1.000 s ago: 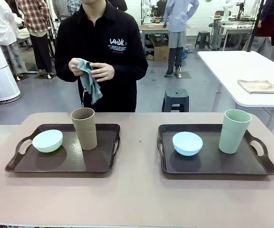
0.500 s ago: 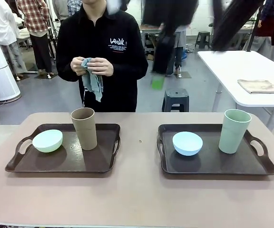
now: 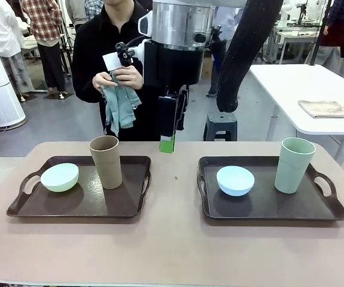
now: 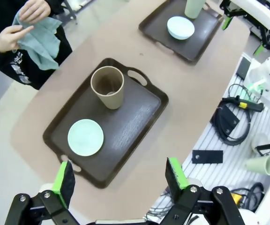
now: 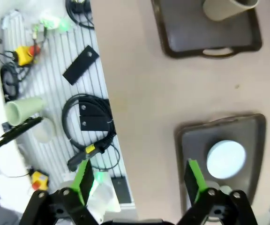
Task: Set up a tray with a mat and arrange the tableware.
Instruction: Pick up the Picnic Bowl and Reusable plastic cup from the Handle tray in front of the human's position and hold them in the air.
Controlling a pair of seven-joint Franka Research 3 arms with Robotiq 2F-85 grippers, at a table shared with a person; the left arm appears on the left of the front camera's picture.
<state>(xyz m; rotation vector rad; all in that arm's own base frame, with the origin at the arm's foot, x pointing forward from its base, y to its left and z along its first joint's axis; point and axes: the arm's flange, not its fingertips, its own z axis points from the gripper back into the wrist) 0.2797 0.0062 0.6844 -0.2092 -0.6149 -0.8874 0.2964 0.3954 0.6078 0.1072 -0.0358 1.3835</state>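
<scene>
Two dark brown trays lie on the table. The left tray (image 3: 52, 206) (image 4: 130, 117) holds a pale green bowl (image 3: 60, 177) (image 4: 85, 137) and a tan cup (image 3: 106, 161) (image 4: 109, 89). On the right tray (image 3: 267, 206) (image 5: 196, 136) sit a light blue bowl (image 3: 235, 180) (image 5: 225, 159) and a pale green cup (image 3: 294, 165). At the far side a person holds a limp teal-grey cloth (image 3: 119, 104) (image 4: 39, 37), seemingly the mat. My right gripper (image 3: 168, 134) (image 5: 138, 177) hangs open high between the trays. My left gripper (image 4: 119, 176) is open high, off the near side of the left tray.
A folded tan cloth (image 3: 326, 108) lies on a white table at the back right. Bare tabletop (image 3: 175, 197) separates the trays. Cables and tools (image 5: 86, 122) lie on a slatted surface beside the table's near edge.
My right arm has swung down into the front view, its gripper now hanging over the gap between the trays. The person has let the cloth hang lower.
</scene>
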